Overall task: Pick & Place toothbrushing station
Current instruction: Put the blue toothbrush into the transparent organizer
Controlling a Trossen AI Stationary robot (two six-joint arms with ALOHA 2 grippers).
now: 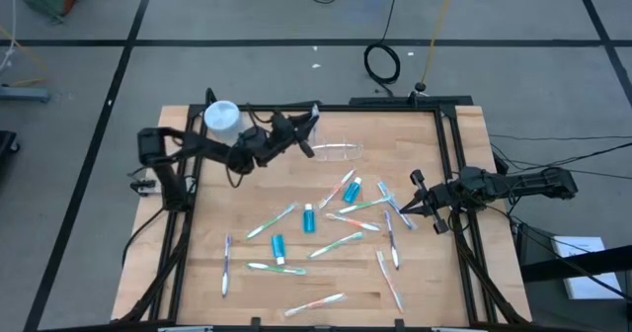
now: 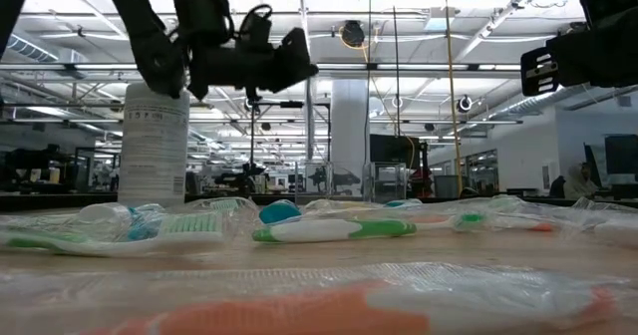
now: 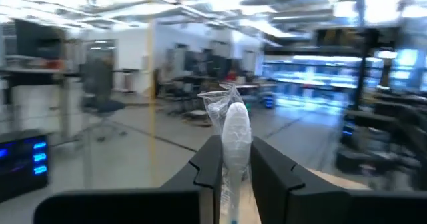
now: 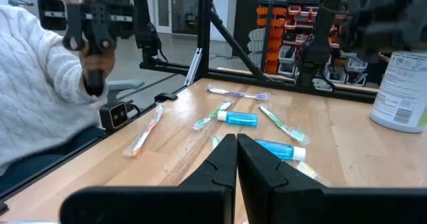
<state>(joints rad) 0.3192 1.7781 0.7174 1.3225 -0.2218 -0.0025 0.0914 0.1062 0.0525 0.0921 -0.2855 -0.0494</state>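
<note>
Left gripper sits raised over the back of the table, just short of the clear cup, with its fingers pinched on a wrapped toothbrush whose head stands up between them. Step in hand, as I judge it: drop this brush into the cup. The cup stands upright, so the brush can be fed in from above; a slow approach and a release only once the handle is inside should keep the light cup from skidding. The white-blue container stands close behind the arm, so the elbow needs watching. Loose toothbrushes and small blue bottles lie scattered across mid-table. Right gripper waits at the right edge near the brushes, fingers nearly together, holding nothing. The left wrist and high views show the held brush; the high view alone places the cup, and the low view shows neither clearly. A person's white sleeve appears only in the right wrist view.
</note>
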